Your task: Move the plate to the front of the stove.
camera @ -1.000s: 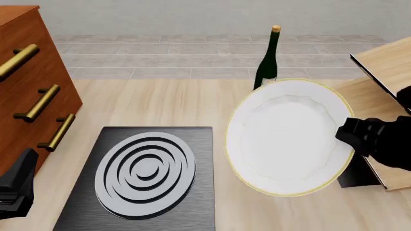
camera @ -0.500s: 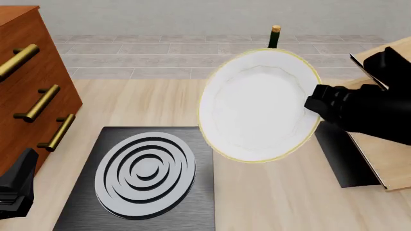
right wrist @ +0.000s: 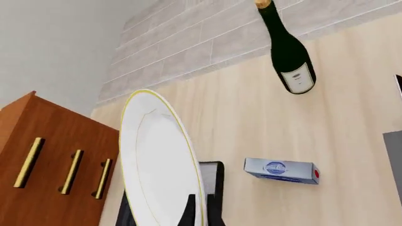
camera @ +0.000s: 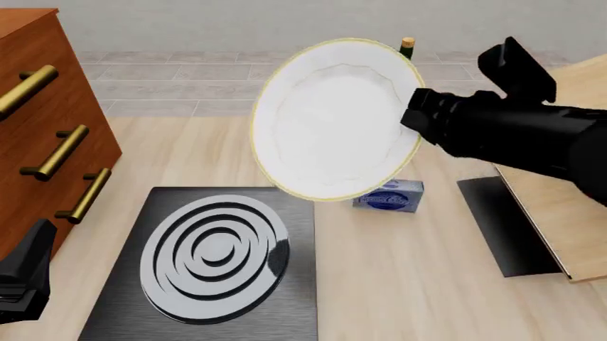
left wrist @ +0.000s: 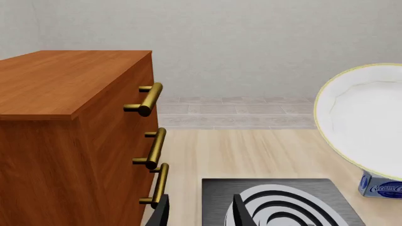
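Light wood tabletop (camera: 399, 284): right gripper (camera: 417, 117) fingers clamp the tilted plate (camera: 332, 121) aloft beyond the stove (camera: 213, 263); left gripper (left wrist: 201, 214) fingers apart.

1. The right arm comes in from the right side and is raised high above the tabletop, stretched toward the left
2. The right tool (camera: 414, 118) is closed on the edge of the plate (camera: 332, 121) and holds it tilted in the air
3. The left tool (camera: 21, 273) rests low at the near left corner; whether its fingers (left wrist: 241, 212) are apart or together is not clear
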